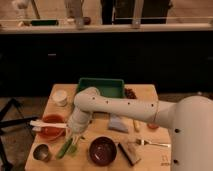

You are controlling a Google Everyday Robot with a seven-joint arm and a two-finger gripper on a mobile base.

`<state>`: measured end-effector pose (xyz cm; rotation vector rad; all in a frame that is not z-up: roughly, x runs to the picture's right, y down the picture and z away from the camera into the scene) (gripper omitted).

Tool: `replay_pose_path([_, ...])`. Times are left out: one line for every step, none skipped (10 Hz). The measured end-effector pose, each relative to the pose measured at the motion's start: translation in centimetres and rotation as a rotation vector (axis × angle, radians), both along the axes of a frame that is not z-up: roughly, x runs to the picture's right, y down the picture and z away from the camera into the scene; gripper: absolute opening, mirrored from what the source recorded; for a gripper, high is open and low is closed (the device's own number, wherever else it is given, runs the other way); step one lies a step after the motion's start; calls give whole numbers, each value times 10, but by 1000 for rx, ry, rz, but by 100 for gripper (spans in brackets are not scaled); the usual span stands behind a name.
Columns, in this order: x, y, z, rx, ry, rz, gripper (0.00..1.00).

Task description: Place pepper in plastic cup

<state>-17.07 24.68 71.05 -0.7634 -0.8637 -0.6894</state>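
Wood: the table [150, 95] is pale timber, crowded with dishes, and the white arm [125, 107] sweeps across it from the right.
Gripper: the gripper [74, 136] is down at the front left, right over the pepper; open or closed, cannot tell from here.
Pepper: the pepper [64, 148] lies flat on the table just under the gripper, dark green and slim, long axis on a diagonal, lower end toward the front left, upper end toward the gripper.
Plastic cup: the plastic cup [74, 148] sits just beside the pepper on its right, light green; whether anything is in it, I cannot tell.
Red bowl: the red bowl [50, 131] at left has a pale bracket on the arm's wrist reaching over it.
Dark bowl: the dark bowl [102, 150] is at front centre, reddish inside, contents unclear.
Green tray: the green tray [102, 86] at the back, nothing visible in the part showing.
White cup: the white cup [60, 97] stands back left.
Metal cup: the metal cup [42, 152] stands at the front left corner.
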Motion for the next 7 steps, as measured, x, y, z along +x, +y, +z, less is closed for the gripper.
replay_pose_path([0,0,0,0,0,0,77])
replay_pose_path([0,0,0,0,0,0,80])
replay_pose_path([0,0,0,0,0,0,80])
replay_pose_path([0,0,0,0,0,0,80])
replay_pose_path([0,0,0,0,0,0,80])
replay_pose_path([0,0,0,0,0,0,80])
replay_pose_path([0,0,0,0,0,0,80])
